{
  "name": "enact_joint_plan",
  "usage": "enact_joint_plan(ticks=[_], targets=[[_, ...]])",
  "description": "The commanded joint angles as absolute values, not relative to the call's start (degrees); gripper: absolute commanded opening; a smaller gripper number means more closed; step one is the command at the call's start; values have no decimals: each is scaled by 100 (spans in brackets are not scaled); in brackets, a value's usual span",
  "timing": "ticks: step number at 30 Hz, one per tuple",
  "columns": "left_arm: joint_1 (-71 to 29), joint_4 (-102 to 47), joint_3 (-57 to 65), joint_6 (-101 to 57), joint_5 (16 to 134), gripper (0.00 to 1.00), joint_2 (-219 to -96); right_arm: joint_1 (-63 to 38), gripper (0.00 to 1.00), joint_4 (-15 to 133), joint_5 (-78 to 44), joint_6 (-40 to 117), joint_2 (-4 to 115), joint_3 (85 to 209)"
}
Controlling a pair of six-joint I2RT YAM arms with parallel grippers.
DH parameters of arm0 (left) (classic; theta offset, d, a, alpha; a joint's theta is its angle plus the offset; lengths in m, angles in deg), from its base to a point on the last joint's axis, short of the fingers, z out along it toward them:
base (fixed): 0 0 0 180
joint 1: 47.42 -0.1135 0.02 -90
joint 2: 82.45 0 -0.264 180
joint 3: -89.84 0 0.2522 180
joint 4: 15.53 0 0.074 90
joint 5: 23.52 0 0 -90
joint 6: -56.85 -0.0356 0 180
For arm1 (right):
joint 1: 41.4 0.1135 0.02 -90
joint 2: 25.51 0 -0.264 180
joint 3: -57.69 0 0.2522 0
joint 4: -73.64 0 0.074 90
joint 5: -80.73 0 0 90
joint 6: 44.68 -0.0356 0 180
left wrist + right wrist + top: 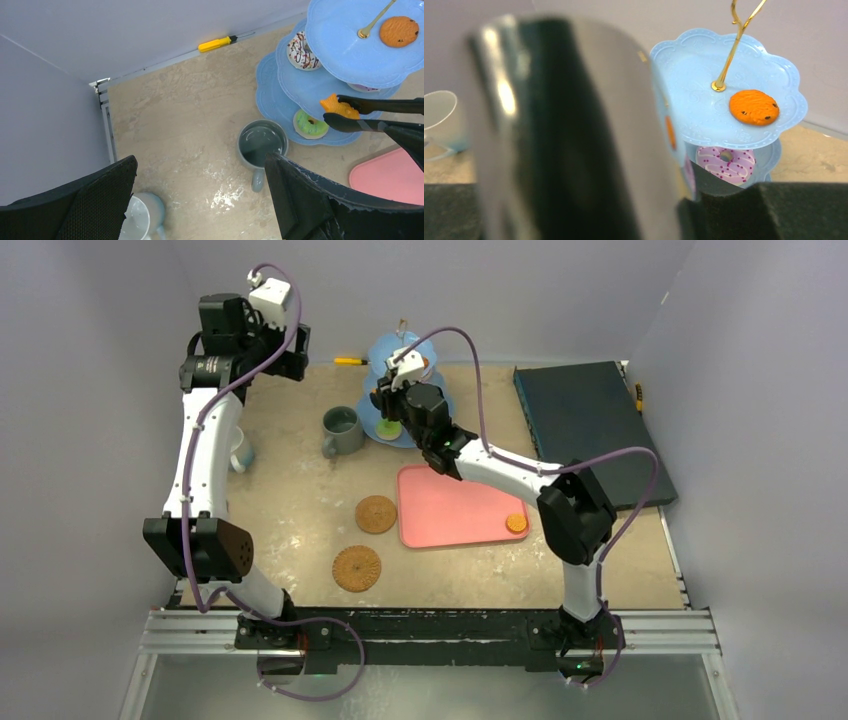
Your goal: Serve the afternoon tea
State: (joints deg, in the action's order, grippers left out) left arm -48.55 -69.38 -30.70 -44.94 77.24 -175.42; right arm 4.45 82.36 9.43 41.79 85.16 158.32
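Top view: my right gripper point(392, 400) reaches the stand point(385, 350), far centre; my left gripper point(288, 348) hangs far left. The grey mug point(342, 430) and half-hidden white mug point(241, 450) sit off the coasters point(376, 514). One cookie point(516, 523) waits on the tray point(450, 525).

Left wrist: left jaws gape empty. The tongs point(385, 106) pinch an orange pastry point(336, 104) at the lower tiers.

Right wrist: right jaws clamp the blurred tongs, which hide the pastry. I judge the serving partly done.
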Motion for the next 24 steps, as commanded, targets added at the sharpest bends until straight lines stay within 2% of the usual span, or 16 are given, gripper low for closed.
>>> enact_joint_plan(ticks=[1, 11, 19, 24], targets=[[-4926, -6758, -3012, -4612, 7830, 99, -17323, 427, 37, 9303, 1292, 4338, 8540, 15708], [-4961, -6761, -2998, -4598, 7858, 99, -17341, 430, 37, 10669, 1819, 4478, 8597, 14962], [-4991, -6746, -2928, -4613, 7852, 99, -17311, 429, 37, 11108, 1902, 4343, 8772, 14790], [-5014, -6719, -2916, -4610, 7832, 99, -17312, 428, 41, 11052, 1922, 4240, 8835, 14831]])
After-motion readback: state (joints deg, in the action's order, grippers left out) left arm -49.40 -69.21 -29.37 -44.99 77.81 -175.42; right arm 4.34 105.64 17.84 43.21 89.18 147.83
